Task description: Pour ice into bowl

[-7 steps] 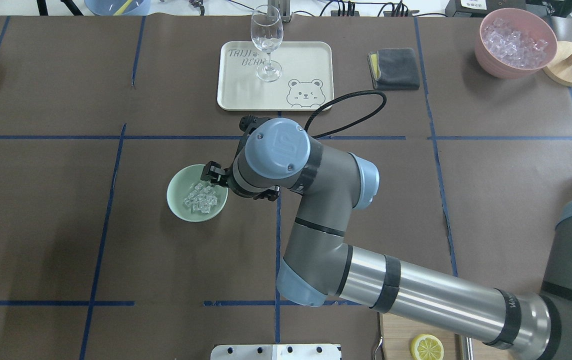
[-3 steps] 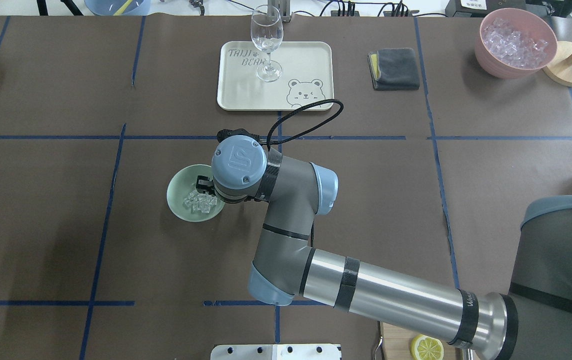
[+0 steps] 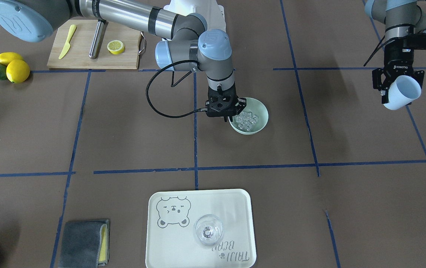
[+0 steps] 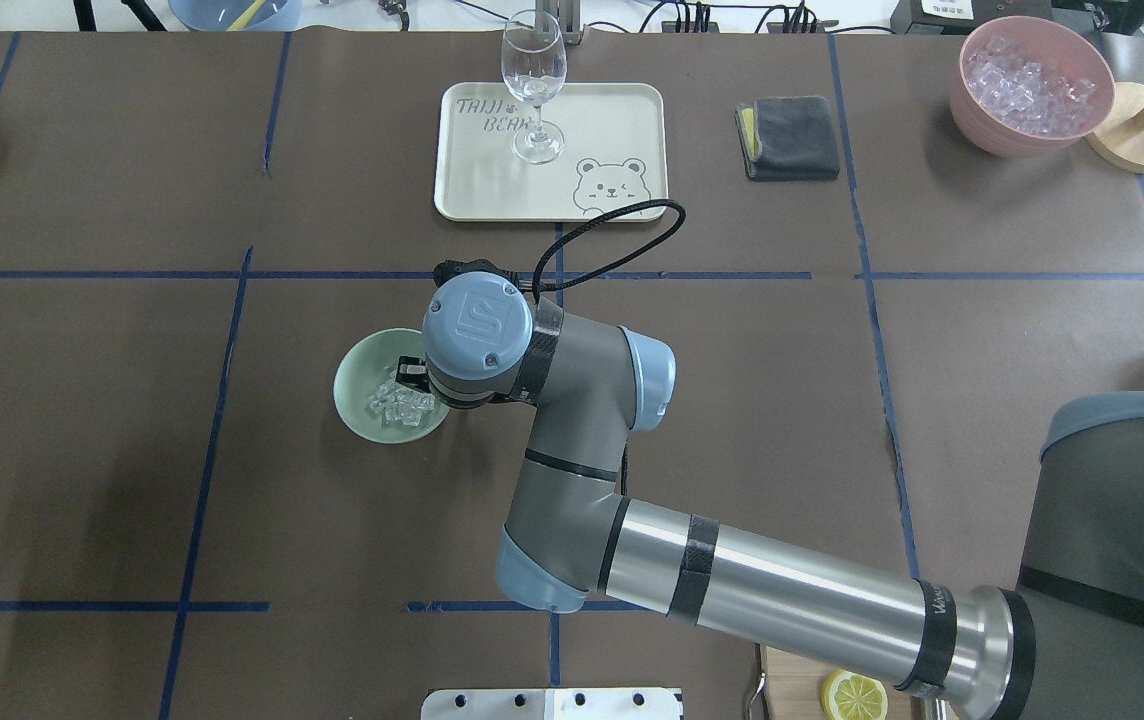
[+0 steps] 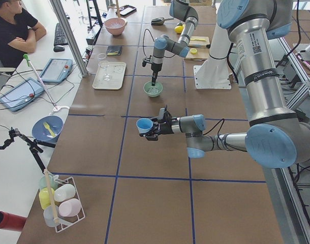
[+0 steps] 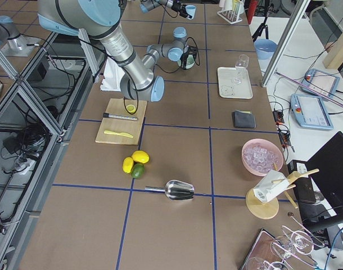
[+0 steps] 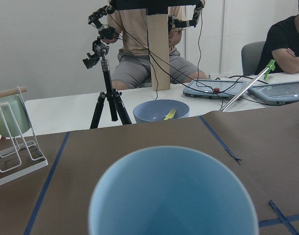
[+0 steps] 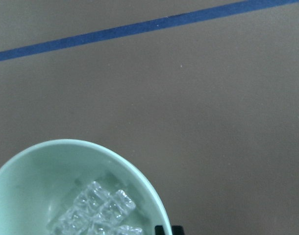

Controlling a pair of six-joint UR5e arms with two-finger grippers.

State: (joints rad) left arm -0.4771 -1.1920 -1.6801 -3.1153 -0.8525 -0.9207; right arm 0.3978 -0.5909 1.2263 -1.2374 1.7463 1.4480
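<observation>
The mint-green bowl (image 4: 357, 385) stands at the table's middle with the ice (image 4: 397, 402) piled inside; both show in the front view, bowl (image 3: 261, 116) and ice (image 3: 247, 120). My right gripper (image 3: 231, 118) points straight down at the bowl's rim on the robot's right side. In the right wrist view its fingertips (image 8: 161, 229) are nearly together at the rim of the bowl (image 8: 41, 176), beside the ice (image 8: 98, 210). My left gripper (image 3: 397, 91) is shut on a light-blue cup (image 3: 403, 93), held tilted far off to the robot's left; the cup (image 7: 171, 196) looks empty.
A cream tray (image 4: 622, 120) with a wine glass (image 4: 533, 70) stands beyond the bowl. A grey cloth (image 4: 789, 138) and a pink bowl of ice (image 4: 1032, 85) are far right. A cutting board (image 3: 82, 56) with a lemon slice lies near the robot's base.
My right arm has swung left and come down, bringing its gripper from above the bowl to the bowl's rim. In the last half second it barely moved. The ice and bowl stayed put.
</observation>
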